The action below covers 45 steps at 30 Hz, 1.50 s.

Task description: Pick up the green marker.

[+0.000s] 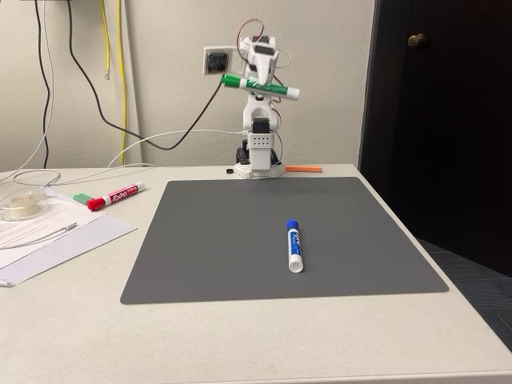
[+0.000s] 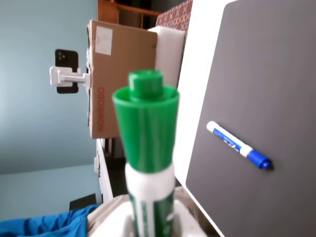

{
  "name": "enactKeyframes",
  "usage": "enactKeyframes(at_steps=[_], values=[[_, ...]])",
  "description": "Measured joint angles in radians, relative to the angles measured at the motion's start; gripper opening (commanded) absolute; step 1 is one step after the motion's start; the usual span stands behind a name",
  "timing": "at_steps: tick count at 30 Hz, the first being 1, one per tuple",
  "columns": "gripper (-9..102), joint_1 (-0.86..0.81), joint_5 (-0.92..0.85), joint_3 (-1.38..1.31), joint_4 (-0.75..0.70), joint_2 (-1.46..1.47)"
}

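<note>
The green marker is held high above the table at the back, nearly level, with its green cap pointing left in the fixed view. My white gripper is shut on its barrel from above. In the wrist view the green marker stands up close in front of the lens, cap end toward the camera, its white barrel going down into the gripper at the bottom edge. The jaws themselves are mostly hidden there.
A blue-capped white marker lies on the dark grey mat. A red-capped marker and a small green cap lie left of the mat beside papers. Cables hang on the wall behind.
</note>
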State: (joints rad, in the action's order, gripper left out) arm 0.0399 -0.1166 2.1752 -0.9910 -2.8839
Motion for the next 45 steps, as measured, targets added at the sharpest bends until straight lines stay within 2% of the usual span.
enactKeyframes(at_steps=[45], values=[[5,-0.046,0.066,0.026,0.035,-0.003]])
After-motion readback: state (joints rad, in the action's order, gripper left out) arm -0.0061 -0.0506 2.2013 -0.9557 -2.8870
